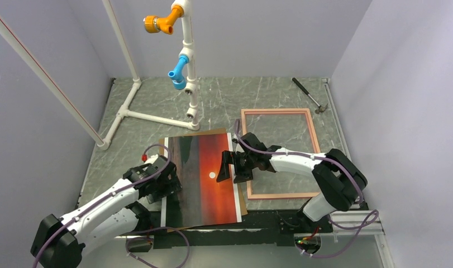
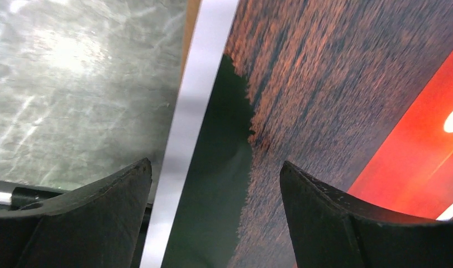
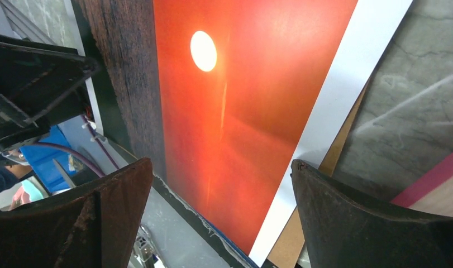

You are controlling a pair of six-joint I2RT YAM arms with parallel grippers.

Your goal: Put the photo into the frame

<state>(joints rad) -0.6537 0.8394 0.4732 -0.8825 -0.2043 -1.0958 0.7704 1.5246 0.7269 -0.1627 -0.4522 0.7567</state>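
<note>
The photo, a sunset print with white margins, lies face up in the middle of the table on a brown backing panel. The frame, pink-red and thin, lies flat to its right, with marble showing through it. My left gripper hovers open over the photo's left margin. In the left wrist view its jaws straddle the white margin and dark shore of the photo. My right gripper is open over the photo's right edge. In the right wrist view it spans the orange sky of the photo; the frame shows at the lower right.
A white pipe stand with orange and blue fittings rises at the back left. A hammer lies at the back right beyond the frame. The backing panel peeks out past the photo's right margin. Walls close in on three sides.
</note>
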